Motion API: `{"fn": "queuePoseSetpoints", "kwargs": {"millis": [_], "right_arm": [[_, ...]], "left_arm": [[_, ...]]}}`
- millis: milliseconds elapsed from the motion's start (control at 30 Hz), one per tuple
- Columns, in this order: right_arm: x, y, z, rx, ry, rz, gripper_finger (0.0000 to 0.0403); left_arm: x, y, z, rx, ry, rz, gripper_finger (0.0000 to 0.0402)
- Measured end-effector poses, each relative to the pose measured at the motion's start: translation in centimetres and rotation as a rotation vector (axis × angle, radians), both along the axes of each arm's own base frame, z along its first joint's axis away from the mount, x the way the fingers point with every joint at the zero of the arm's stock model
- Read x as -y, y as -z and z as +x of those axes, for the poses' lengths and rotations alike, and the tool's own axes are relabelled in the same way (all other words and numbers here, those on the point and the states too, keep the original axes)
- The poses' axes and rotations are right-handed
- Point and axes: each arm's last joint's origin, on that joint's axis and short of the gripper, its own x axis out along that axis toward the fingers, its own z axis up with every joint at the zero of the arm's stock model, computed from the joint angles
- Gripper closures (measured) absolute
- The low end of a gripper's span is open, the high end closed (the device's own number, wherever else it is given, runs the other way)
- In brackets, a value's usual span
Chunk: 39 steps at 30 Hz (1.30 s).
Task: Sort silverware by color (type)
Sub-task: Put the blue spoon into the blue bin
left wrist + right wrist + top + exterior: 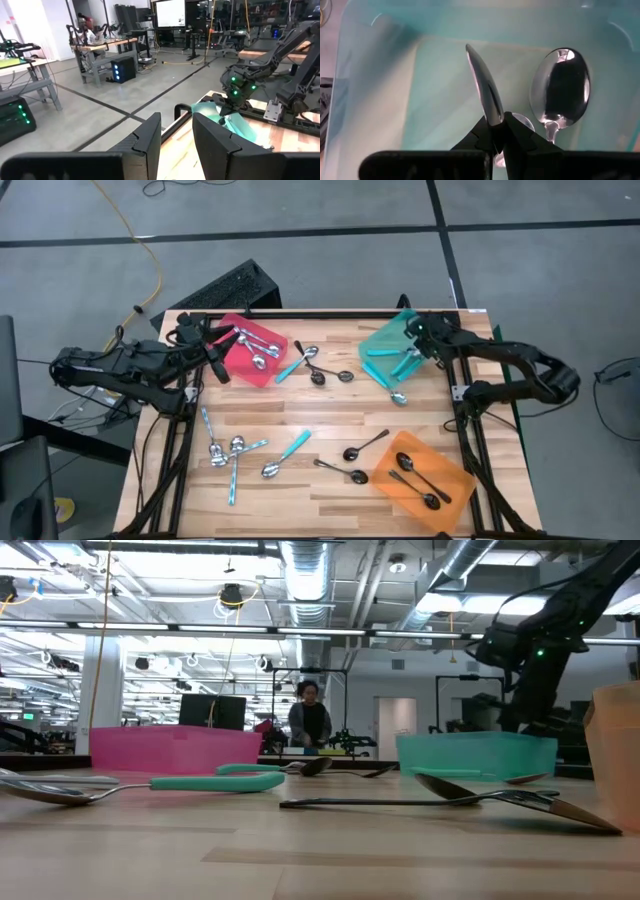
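A: Where the wooden table (330,420) meets grey floor, spoons (240,455) lie scattered.
B: Right gripper (496,134) over teal tray (385,345), pinching a spoon (484,87); left gripper (176,137) parted, empty.

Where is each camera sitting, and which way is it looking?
High view: above the table, looking straight down; both arms show.
Low view: at tabletop height, looking level across spoons into the room; one arm shows at the right.
Left wrist view: on the left arm, looking over the floor; left gripper in front.
Right wrist view: on the right arm, looking into the teal tray; right gripper pinches a spoon.
High and low views share the pink tray.
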Motion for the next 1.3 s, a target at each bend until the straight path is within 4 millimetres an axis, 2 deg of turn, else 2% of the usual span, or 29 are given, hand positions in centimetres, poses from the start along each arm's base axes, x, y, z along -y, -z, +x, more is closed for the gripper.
{"fn": "queuePoseSetpoints", "kwargs": {"millis": [233, 500, 900, 1167, 1300], "right_arm": [[0.0, 0.2, 0.2, -0.042, -0.025, 0.043, 0.0357], [-0.4, 0.6, -0.2, -0.101, -0.058, 0.092, 0.0328], [-0.3, 0.5, 0.0, -0.074, -0.069, 0.079, 0.0283], [0.4, -0.1, 0.7, -0.002, -0.125, 0.025, 0.0244], [0.9, -1.0, 1.1, 0.003, -0.140, 0.003, 0.0231]], "left_arm": [[0.0, 0.0, 0.0, 0.004, 0.000, -0.004, 0.0301], [0.0, 0.0, 0.0, 0.008, 0.017, -0.011, 0.0301], [0.0, 0.0, 0.0, 0.009, 0.016, -0.011, 0.0301], [0.0, 0.0, 0.0, 0.008, 0.015, -0.010, 0.0301], [0.0, 0.0, 0.0, 0.004, 0.015, -0.009, 0.0301]]}}
